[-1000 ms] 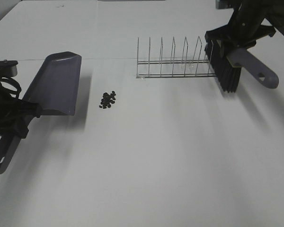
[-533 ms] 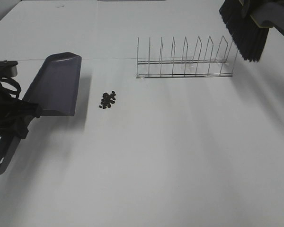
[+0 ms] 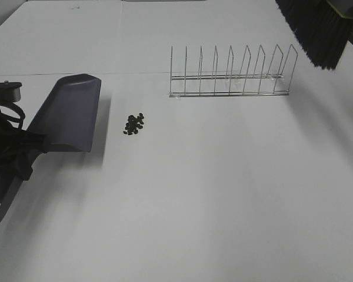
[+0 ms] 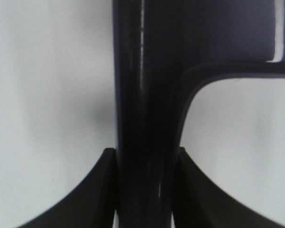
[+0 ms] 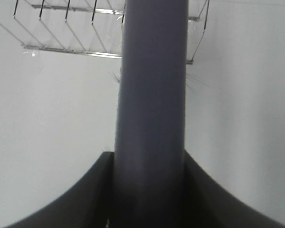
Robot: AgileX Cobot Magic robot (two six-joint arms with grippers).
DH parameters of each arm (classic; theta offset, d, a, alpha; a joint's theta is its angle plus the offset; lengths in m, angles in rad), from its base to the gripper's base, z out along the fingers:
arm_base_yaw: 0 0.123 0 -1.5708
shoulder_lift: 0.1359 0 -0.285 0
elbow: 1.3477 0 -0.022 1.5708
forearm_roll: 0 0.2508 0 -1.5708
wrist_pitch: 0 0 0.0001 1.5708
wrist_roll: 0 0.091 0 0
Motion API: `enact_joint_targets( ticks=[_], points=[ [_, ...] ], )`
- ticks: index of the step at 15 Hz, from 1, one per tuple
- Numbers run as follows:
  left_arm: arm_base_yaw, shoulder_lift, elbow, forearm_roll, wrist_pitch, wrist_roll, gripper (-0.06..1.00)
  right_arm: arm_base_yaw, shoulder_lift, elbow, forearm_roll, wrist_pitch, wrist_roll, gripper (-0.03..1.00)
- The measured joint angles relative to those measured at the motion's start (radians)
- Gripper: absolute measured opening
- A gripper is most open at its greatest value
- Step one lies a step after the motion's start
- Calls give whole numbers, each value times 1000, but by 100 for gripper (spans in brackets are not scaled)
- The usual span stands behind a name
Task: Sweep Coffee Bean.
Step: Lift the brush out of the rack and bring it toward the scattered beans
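A small pile of dark coffee beans (image 3: 134, 123) lies on the white table (image 3: 212, 194), left of centre. My left gripper (image 3: 22, 147) is shut on the handle of the grey dustpan (image 3: 67, 111), whose pan sits left of the beans and apart from them. In the left wrist view the dustpan handle (image 4: 142, 114) runs between the fingers (image 4: 92, 194). My right gripper (image 5: 152, 190) is shut on the grey brush handle (image 5: 154, 95). The brush's black bristles (image 3: 317, 29) hang in the air at the far right, above the table; the gripper itself is out of the high view.
A wire plate rack (image 3: 229, 73) stands at the back, right of the beans and just left of the brush. It also shows in the right wrist view (image 5: 76, 28), below the brush. The table's far edge runs along the top.
The right arm has lifted the brush out of the rack's right end, up and to the far right. The dustpan has shifted slightly, with its handle end lower in the view.
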Motion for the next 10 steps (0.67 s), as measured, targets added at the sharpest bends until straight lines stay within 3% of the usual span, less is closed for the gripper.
enact_joint_targets(
  ticks=[2, 6, 10],
  points=[
    [0, 0, 7, 3, -3, -8, 26, 0, -102, 179, 45, -12, 0, 35],
    [-4, 45, 8, 9, 1, -8, 26, 0, -172, 466, 102, -174, -10, 35],
    [-72, 143, -12, 37, -7, -42, 26, 0, -172, 603, 140, -358, -23, 35]
  ],
)
